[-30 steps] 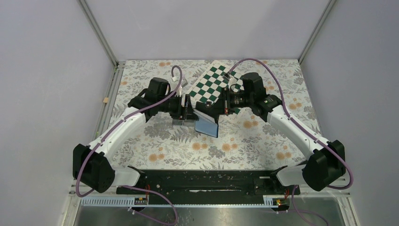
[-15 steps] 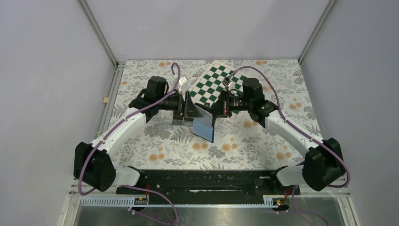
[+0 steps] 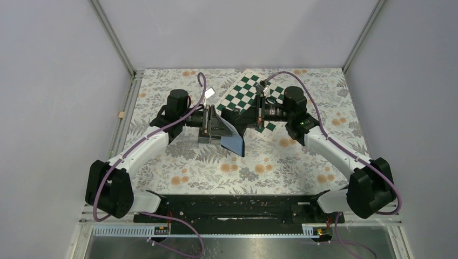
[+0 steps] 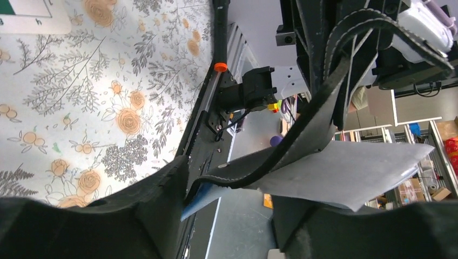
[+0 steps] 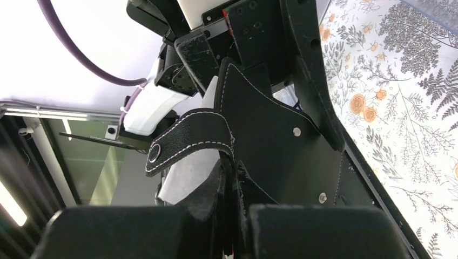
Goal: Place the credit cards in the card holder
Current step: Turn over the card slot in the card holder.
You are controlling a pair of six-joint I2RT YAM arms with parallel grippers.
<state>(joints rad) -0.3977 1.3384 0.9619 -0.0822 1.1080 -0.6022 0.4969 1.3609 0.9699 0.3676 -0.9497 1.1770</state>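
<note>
Above the floral-patterned table (image 3: 302, 162), at frame centre, the right gripper (image 3: 253, 116) is pinching the black stitched bifold card holder (image 3: 237, 116). The nearer left gripper (image 3: 212, 125) is straddling the holder's open flap, whose grey-blue inner side is jutting lower-right; I cannot tell whether it is gripping.

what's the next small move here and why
Probably the left hand should close on the card holder's flap, so that the right can let go: the flap is between the left hand's fingers, while the right hand grips the holder in mid-air.
</note>
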